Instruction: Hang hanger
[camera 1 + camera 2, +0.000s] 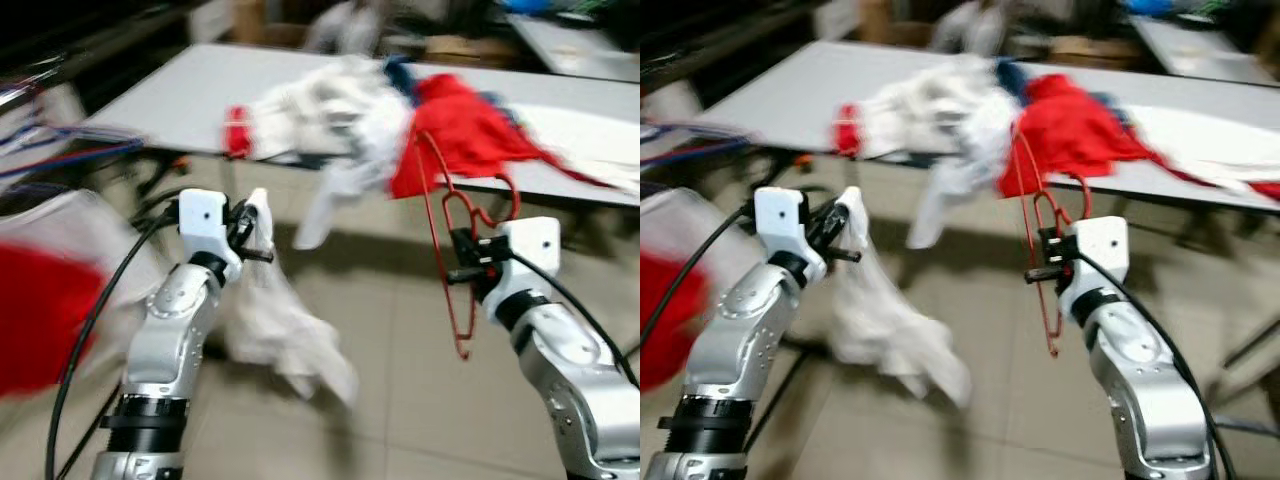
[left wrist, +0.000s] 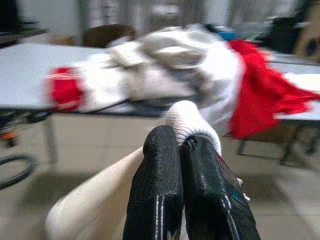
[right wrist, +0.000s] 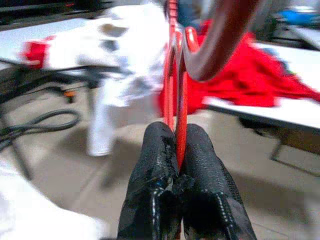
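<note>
Tiled floor (image 1: 420, 380); clothes (image 1: 380, 120) heaped on table (image 1: 180, 100).

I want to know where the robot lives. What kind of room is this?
Probably a workroom or lab set up for laundry practice, not a cosy home: a long grey folding table heaped with clothes, a bare tiled floor, and cables trailing underneath.

No text, label, brand, number or sign can be read anywhere in these views; the pictures are blurred, and nothing legible stands on any surface
</note>
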Motion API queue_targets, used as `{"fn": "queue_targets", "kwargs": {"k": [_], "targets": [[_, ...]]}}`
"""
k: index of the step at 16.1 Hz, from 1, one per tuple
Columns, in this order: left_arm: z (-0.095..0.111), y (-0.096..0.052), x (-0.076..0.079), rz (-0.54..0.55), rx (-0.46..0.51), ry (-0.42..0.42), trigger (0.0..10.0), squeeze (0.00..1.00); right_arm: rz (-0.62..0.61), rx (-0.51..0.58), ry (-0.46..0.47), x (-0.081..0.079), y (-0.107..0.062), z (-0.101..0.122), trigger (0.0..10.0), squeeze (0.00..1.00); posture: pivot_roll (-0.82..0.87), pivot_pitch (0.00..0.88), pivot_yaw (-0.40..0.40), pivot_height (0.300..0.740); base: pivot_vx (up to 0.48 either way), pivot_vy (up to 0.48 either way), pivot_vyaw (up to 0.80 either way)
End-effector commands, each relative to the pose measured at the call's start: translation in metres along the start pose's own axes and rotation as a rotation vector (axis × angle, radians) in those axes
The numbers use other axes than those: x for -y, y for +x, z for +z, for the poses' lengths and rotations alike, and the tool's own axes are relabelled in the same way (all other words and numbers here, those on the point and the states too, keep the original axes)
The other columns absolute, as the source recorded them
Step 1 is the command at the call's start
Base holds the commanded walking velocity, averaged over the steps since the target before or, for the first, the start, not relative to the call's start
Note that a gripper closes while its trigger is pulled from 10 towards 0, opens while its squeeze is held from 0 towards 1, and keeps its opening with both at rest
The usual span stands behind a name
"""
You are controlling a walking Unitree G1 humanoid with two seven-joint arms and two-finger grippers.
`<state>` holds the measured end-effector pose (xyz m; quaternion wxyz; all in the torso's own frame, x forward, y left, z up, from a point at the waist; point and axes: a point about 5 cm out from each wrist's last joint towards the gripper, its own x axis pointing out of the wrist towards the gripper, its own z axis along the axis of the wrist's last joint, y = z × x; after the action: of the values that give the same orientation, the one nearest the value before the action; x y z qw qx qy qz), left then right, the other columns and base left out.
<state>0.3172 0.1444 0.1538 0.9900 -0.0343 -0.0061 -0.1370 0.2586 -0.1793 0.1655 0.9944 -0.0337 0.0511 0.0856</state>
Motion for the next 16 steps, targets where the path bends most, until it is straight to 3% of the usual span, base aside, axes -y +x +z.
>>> {"fn": "queue_targets", "kwargs": {"k": [1, 7, 9, 12, 13, 16], "targets": [[0.008, 0.007, 0.013, -0.052, 0.033, 0.004, 10.0, 0.00, -0.029, 0.019, -0.003, 0.008, -0.002, 0.003, 10.0, 0.00, 0.00, 0.000, 0.003, 0.740, 0.480, 0.000, -0.52], [0.026, 0.019, 0.027, -0.135, 0.093, 0.012, 10.0, 0.00, 0.006, 0.053, -0.021, 0.007, -0.003, 0.008, 10.0, 0.00, 0.00, 0.000, 0.002, 0.740, 0.471, 0.000, 0.00], [0.040, 0.025, 0.034, -0.172, 0.129, 0.012, 10.0, 0.00, 0.048, 0.093, 0.007, 0.007, -0.004, 0.016, 10.0, 0.00, -0.01, 0.000, 0.005, 0.740, 0.426, 0.000, -0.40], [0.074, 0.039, 0.044, -0.231, 0.214, -0.001, 10.0, 0.00, 0.261, 0.172, -0.022, 0.004, -0.016, 0.036, 10.0, 0.00, 0.00, 0.000, 0.003, 0.740, 0.409, 0.000, 0.00], [0.109, 0.054, 0.047, -0.257, 0.299, -0.026, 10.0, 0.00, 0.407, 0.188, -0.048, 0.006, -0.027, 0.048, 10.0, 0.00, 0.01, 0.000, 0.001, 0.740, 0.382, 0.000, 0.00], [0.165, 0.070, 0.049, -0.308, 0.422, -0.023, 10.0, 0.00, 0.560, 0.225, -0.065, 0.012, -0.041, 0.066, 10.0, 0.00, 0.02, 0.000, 0.004, 0.740, 0.379, 0.000, 0.00]]}}
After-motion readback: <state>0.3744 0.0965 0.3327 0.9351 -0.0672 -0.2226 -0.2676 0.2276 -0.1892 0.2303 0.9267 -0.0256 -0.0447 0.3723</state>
